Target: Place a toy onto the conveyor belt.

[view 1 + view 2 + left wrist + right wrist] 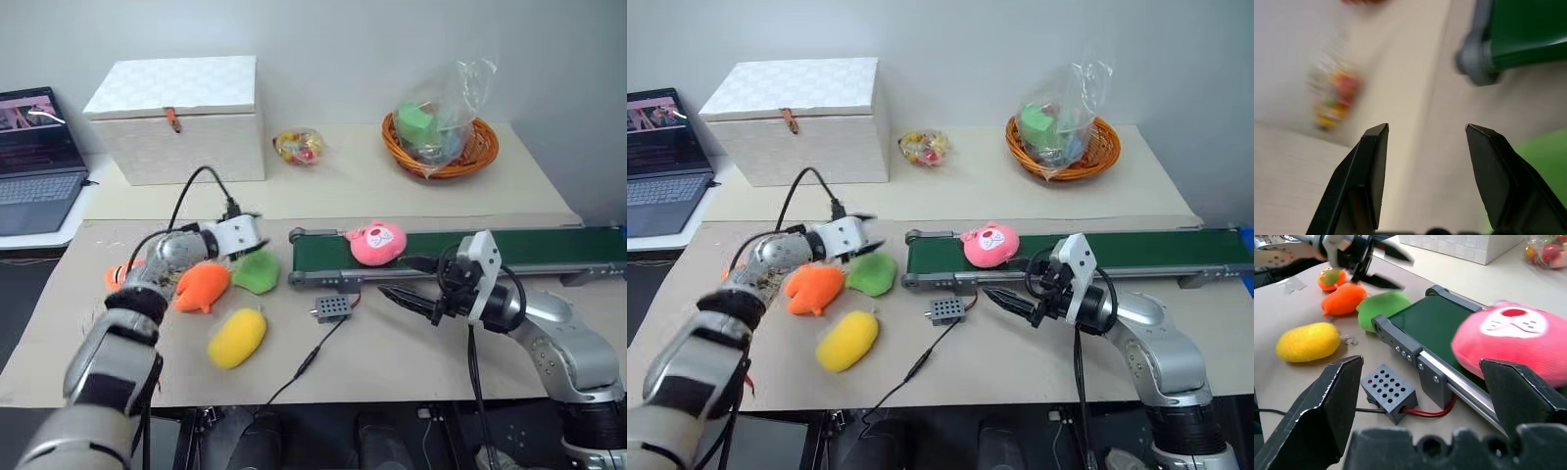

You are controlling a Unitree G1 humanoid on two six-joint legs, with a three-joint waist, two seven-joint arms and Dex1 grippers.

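The pink toy point(377, 242) lies on the dark green conveyor belt point(529, 247), close to the belt's left end roller, face side up. My left gripper point(261, 233) hovers just left of that roller, above the green plush point(258, 271); its fingers stand open with nothing between them point(1426, 129). In front of the belt, my right gripper point(397, 277) points left, open and empty. In its wrist view point(1420, 363) the toy point(1513, 340) sits just beyond one finger.
An orange plush point(201, 286), a yellow oval plush point(237, 337) and a small orange toy point(120, 274) lie left of the belt. A grey box with a cable point(331, 308) sits in front. Behind are a white case point(181, 117), a laptop point(34, 162), a sweets bag point(299, 147) and a basket point(441, 142).
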